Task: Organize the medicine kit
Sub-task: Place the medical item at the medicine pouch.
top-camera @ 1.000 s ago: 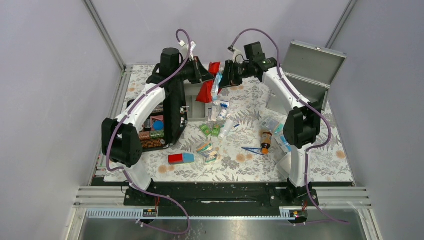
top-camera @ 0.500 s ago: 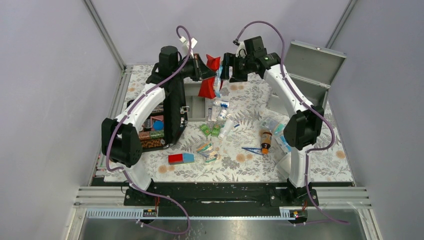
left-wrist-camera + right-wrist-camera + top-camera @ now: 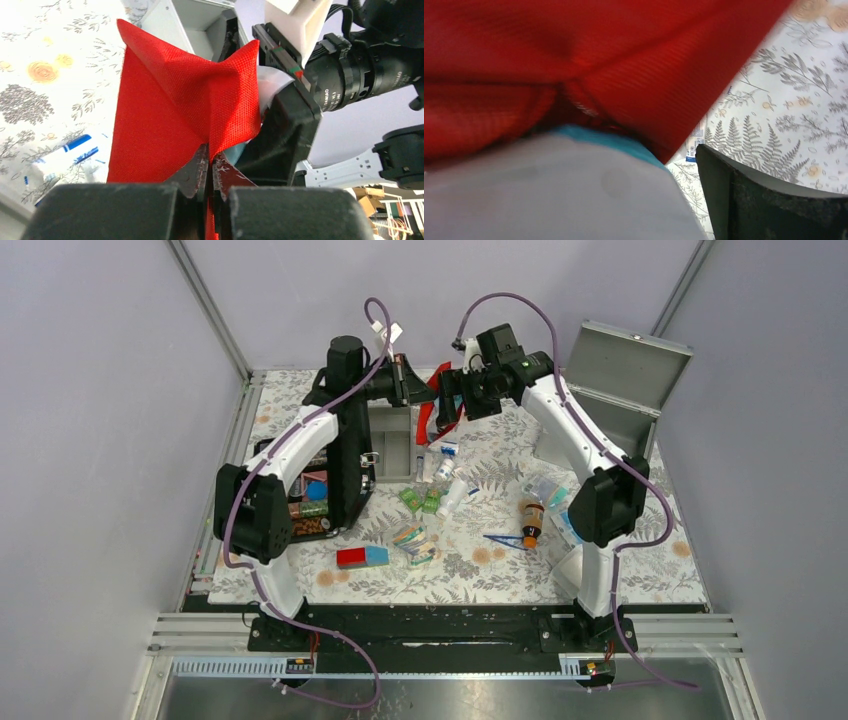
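Note:
A red fabric pouch (image 3: 428, 412) hangs above the far middle of the table, and my left gripper (image 3: 412, 380) is shut on its edge. In the left wrist view the red pouch (image 3: 175, 115) is pinched flat between the fingertips of the left gripper (image 3: 210, 167). My right gripper (image 3: 450, 400) is open right against the pouch. In the right wrist view the pouch (image 3: 599, 60) fills the top. A blurred white item with a teal edge (image 3: 574, 200) lies below it. Only one black finger (image 3: 764, 205) shows, close beside that item.
An open grey metal box (image 3: 622, 380) stands at the back right. A black case (image 3: 340, 475) and a grey tray (image 3: 395, 445) are on the left. A brown bottle (image 3: 531, 520), green packets (image 3: 420, 500), white tubes (image 3: 445, 468) and a red-blue box (image 3: 362, 557) lie scattered.
My right gripper has opened wide and shifted slightly left and down against the pouch. The left gripper kept its grip and the pouch now hangs narrower.

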### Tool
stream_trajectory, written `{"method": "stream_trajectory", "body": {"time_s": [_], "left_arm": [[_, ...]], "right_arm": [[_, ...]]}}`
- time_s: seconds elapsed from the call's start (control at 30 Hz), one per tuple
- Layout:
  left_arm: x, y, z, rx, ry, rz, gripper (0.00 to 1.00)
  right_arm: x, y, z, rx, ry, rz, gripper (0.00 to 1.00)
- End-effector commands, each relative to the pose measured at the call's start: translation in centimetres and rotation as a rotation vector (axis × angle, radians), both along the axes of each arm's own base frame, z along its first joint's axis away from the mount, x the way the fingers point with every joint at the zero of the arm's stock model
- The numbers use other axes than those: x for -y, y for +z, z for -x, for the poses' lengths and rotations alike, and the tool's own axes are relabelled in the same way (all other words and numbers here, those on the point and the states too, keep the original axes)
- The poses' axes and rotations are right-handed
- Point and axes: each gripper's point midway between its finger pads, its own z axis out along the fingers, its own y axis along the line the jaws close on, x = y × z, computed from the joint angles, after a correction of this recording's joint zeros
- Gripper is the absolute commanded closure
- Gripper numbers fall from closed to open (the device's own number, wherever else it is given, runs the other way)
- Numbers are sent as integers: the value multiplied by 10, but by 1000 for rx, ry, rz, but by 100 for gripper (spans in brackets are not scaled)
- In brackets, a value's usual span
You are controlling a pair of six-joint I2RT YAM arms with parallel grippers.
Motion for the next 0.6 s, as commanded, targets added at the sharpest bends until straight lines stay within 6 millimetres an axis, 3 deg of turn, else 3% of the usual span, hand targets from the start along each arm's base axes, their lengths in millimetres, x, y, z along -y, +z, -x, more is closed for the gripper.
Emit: {"method": "stream_trajectory", "body": {"time_s": [0.0, 0.3, 0.43, 0.57], "left_arm": [[9, 41, 8, 117, -100, 102, 100], [7, 37, 6, 88, -121, 114, 100], [3, 39, 8, 97, -131, 113, 100], [3, 41, 16, 109, -168, 105, 100]], "right_arm": [[-21, 76, 40, 186, 335, -147, 5], [-3, 124, 72, 205, 492, -221, 1], [10, 125, 77, 187, 548, -169, 1], [24, 120, 62, 215, 530, -128, 6]]}}
